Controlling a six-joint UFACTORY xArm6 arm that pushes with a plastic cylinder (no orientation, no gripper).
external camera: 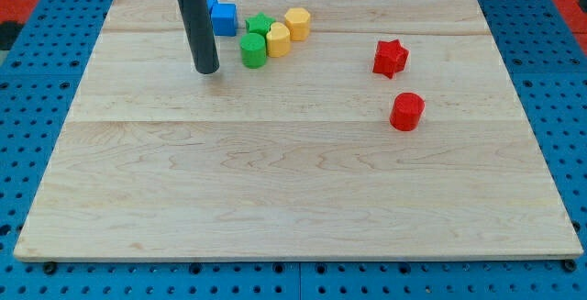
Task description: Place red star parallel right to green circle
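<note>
Off to the view's right of my tip (206, 70), well apart from it, sits the red star (390, 58), alone on open wood and touched by nothing. Its partner in the task, the green circle (254, 50), stands much closer to my tip, just to the view's right and a shade toward the top. Star and circle already lie at roughly the same height across the board, with the star on the circle's right, but a wide stretch of bare wood separates them (whether that counts as "parallel right" or the star must come closer is a judgement call). I'd say the job is barely begun: the star looks unmoved and my tip is on the wrong side of the cluster to push it. As for the working end, there is no pincer to open or shut, only a dark rod; my tip rests on the table (275, 199), holding nothing and touching no block. Moving outward: a yellow block (278, 40) presses against the circle's right side, a second yellow block (297, 23) sits just beyond it toward the top right, and a green star (260, 24) is tucked behind the circle. A blue block (223, 18) stands just beyond the rod, partly hidden by it. Farthest away, a red cylinder (406, 111) sits below the red star.
</note>
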